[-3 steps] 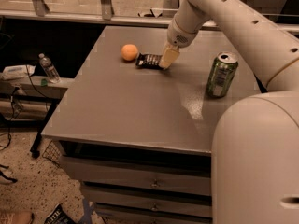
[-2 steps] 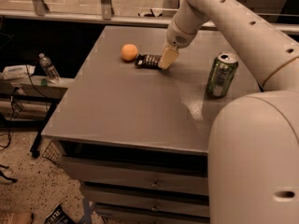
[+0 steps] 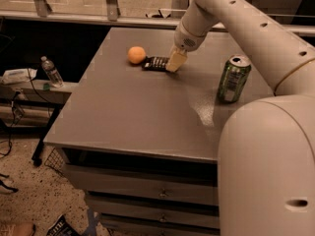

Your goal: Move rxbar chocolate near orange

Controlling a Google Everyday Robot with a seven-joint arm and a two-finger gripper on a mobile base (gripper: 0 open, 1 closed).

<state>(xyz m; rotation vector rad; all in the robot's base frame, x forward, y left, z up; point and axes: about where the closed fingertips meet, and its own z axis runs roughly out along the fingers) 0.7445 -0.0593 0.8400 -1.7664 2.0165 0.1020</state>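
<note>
Though its grip state unclear, pincer [image 3: 175, 62] at rxbar chocolate [image 3: 154, 63], just beside orange [image 3: 137, 55].

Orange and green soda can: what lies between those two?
In the camera view, the black rxbar chocolate lies just right of the orange, with the pincer at the bar's right end. From there to the green can, the tabletop is bare.

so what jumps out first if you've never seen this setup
The big white arm fills the right side, reaching from the foreground to the far side of the table. Its gripper sits at the right end of the rxbar chocolate, which lies just right of the orange. A green soda can stands alone nearer the right edge.
</note>
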